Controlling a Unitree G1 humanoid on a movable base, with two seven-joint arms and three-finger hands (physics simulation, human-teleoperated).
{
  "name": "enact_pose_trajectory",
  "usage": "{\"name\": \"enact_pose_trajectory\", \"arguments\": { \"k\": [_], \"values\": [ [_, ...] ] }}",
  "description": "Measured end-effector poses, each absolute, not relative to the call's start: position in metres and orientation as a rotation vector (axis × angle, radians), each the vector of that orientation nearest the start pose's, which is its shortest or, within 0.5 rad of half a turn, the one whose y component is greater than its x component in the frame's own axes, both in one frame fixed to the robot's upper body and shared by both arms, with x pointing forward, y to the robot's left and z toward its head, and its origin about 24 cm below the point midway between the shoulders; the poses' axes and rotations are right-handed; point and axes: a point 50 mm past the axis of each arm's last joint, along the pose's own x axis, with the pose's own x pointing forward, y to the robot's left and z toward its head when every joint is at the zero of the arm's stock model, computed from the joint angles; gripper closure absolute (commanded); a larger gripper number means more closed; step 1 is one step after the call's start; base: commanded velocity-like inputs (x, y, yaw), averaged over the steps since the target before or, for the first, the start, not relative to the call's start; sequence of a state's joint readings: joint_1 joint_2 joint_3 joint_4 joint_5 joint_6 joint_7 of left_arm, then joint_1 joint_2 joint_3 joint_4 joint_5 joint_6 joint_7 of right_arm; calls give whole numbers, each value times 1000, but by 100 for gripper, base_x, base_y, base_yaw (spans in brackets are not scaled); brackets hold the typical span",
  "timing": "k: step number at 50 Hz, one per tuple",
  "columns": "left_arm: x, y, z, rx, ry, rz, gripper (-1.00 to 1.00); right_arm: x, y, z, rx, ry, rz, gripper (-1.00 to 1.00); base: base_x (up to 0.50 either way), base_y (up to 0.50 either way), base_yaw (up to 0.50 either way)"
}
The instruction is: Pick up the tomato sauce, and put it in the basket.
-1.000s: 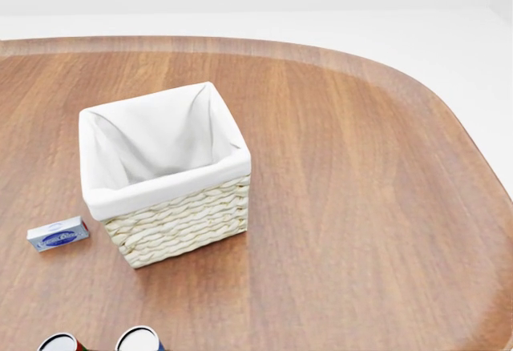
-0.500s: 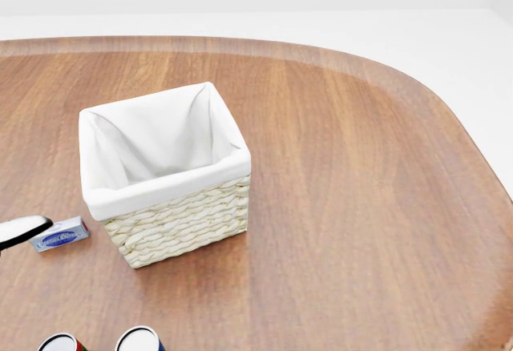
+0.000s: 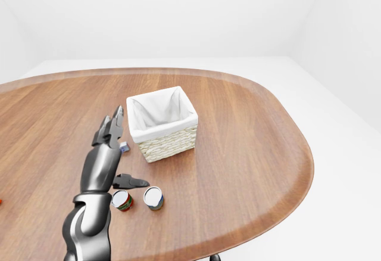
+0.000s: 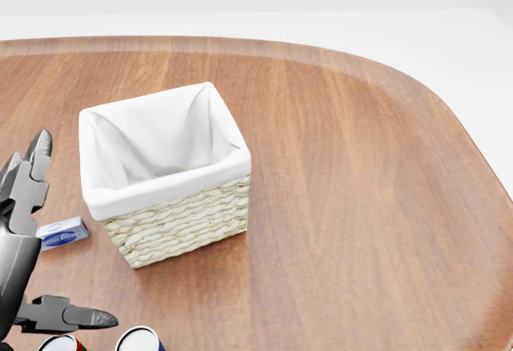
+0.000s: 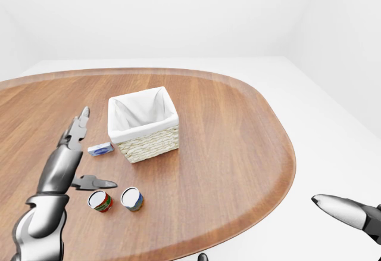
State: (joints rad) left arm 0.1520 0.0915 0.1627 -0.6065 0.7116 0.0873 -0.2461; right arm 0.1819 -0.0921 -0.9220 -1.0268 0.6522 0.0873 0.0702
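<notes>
The tomato sauce is a small can with a red label (image 5: 100,201), upright on the wooden table near the bottom left of the right-eye view. A blue-labelled can (image 5: 131,199) stands just right of it. The wicker basket (image 5: 149,144) with a white cloth liner stands above them and holds nothing I can see. My left hand (image 5: 94,157) is open, fingers pointing up the view. Its thumb (image 5: 101,183) juts right just above the red can without touching it. One pointed finger of my right hand (image 5: 342,208) shows at the bottom right, off the table.
A small blue and white box (image 5: 100,149) lies on the table left of the basket, beside my left hand. The oval table (image 5: 232,130) stretches wide to the right of the basket. White floor and walls surround it.
My left hand has come up into the head view from the lower left; half a second ago only a fingertip showed at the left edge. The basket, box and cans have not moved.
</notes>
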Motion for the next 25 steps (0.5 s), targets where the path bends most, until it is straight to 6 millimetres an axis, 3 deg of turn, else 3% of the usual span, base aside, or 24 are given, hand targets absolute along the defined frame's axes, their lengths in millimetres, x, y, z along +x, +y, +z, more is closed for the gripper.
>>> {"name": "enact_pose_trajectory", "arguments": {
  "k": [11, 25],
  "values": [
    [191, 204, 126, 1062, -19, 109, -100, 92, -265, 239, -66, -921, -397, -100, 0, 0, 0],
    [177, 219, 104, 1176, 210, 111, -100, 92, -265, 240, -66, -925, -396, -100, 0, 0, 0]
  ]
}}
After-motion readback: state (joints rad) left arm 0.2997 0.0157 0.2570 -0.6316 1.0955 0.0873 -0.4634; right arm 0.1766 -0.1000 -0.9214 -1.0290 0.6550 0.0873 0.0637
